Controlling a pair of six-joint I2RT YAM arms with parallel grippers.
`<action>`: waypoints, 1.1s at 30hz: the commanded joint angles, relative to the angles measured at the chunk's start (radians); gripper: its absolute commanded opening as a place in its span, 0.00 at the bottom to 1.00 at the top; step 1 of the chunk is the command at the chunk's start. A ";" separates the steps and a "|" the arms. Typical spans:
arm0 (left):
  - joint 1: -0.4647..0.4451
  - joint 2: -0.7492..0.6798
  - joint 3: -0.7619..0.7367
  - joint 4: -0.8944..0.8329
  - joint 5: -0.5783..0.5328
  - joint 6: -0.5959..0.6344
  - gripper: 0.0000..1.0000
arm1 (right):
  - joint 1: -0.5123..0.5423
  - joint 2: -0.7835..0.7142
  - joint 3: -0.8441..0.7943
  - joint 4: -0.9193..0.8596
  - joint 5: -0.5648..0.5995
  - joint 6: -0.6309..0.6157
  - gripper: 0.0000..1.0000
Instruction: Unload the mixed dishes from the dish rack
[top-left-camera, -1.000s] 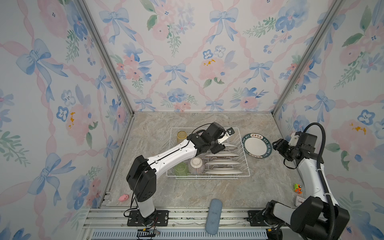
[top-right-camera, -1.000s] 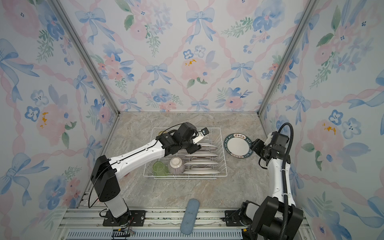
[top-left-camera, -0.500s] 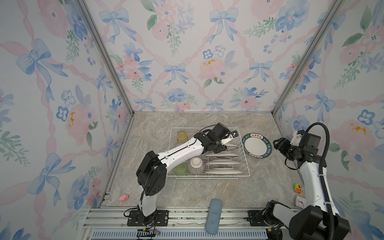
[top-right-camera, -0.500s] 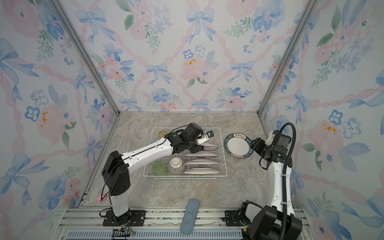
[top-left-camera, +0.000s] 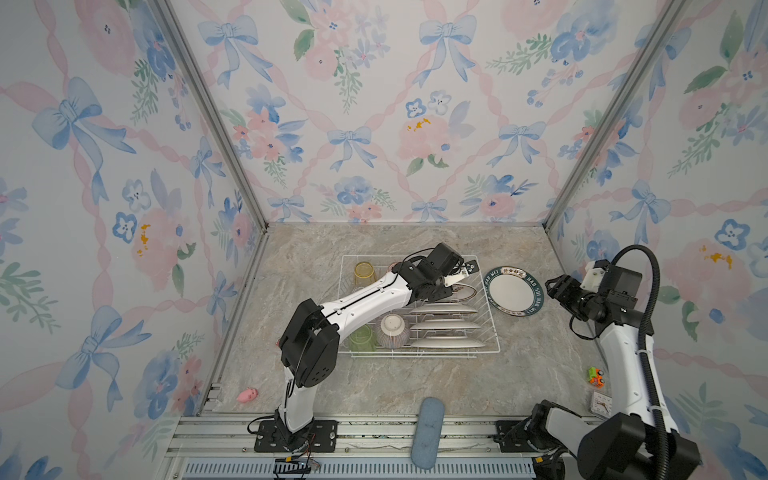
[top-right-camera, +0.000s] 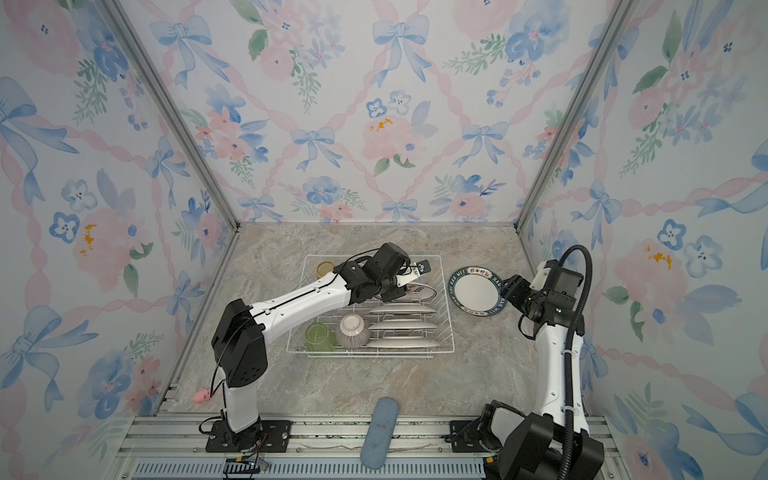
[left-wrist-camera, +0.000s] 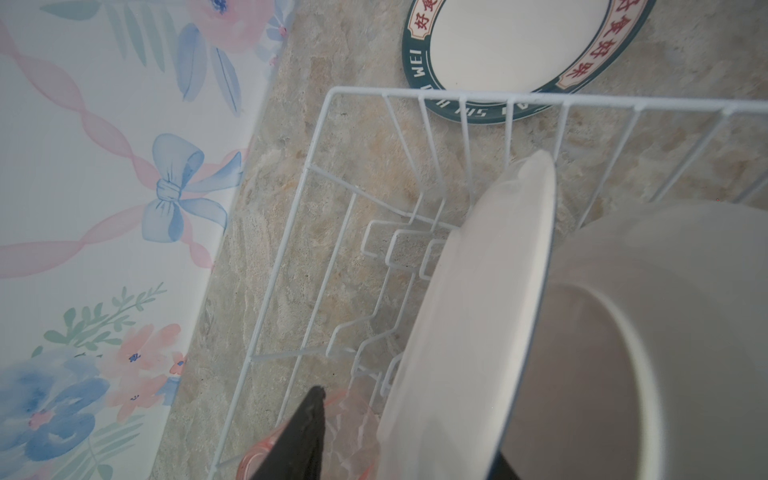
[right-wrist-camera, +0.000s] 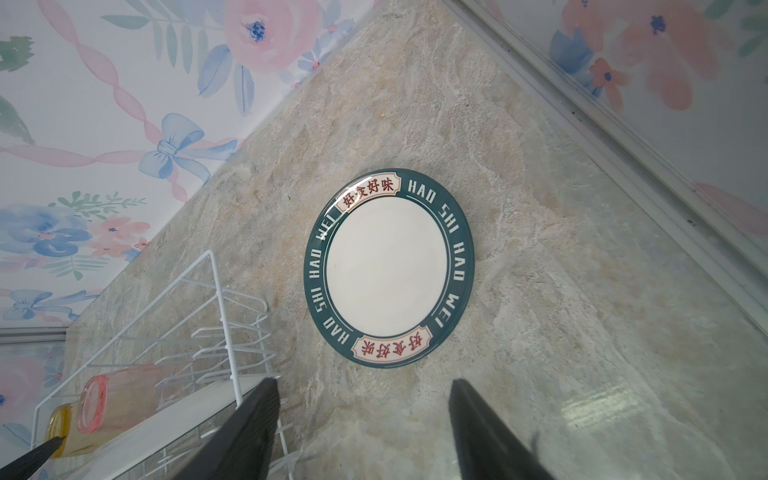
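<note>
Left claw (top-left-camera: 454, 286) is inside the dish rack (top-left-camera: 424, 352) at its far right corner. My fingers sit either side of the rim of the rearmost plate (top-left-camera: 464, 293), which leans tilted in its slot. I can't tell if I'm clamped on it or just straddling it. Three more plates (top-left-camera: 441, 324) stand on edge in the rack's slots, in a row from that one toward the rack's near edge. The ribbed bowl (top-left-camera: 390, 330) is bottom-up in the rack just left of the nearest plate, with the green tumbler (top-left-camera: 361, 338) just beside it at the rack's near left. The yellow tumbler (top-left-camera: 365, 274) is in the rack's far left corner, and the pink tumbler (right-wrist-camera: 120, 401) stands in the rack next to it. Right claw (right-wrist-camera: 362, 382) is spread wide with nothing in it, outside the rack past its right side. The fifth plate (top-left-camera: 515, 293) lies flat and face up on the table (top-left-camera: 415, 386), just right of the rack's wire wall, between the rack and that claw. Off-task: a pink toy (top-left-camera: 248, 395) well off the rack's near left corner and a blue pad (top-left-camera: 428, 432) out in front of the rack.
</note>
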 joint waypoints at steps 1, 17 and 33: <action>0.013 0.024 0.022 -0.013 0.020 0.011 0.39 | 0.009 -0.015 0.016 -0.019 -0.009 0.002 0.68; 0.024 0.056 0.026 -0.020 0.009 0.054 0.00 | 0.012 -0.020 0.013 -0.018 -0.011 0.003 0.68; 0.024 0.021 0.043 -0.018 -0.039 0.053 0.00 | 0.020 -0.029 0.003 -0.013 -0.003 0.008 0.68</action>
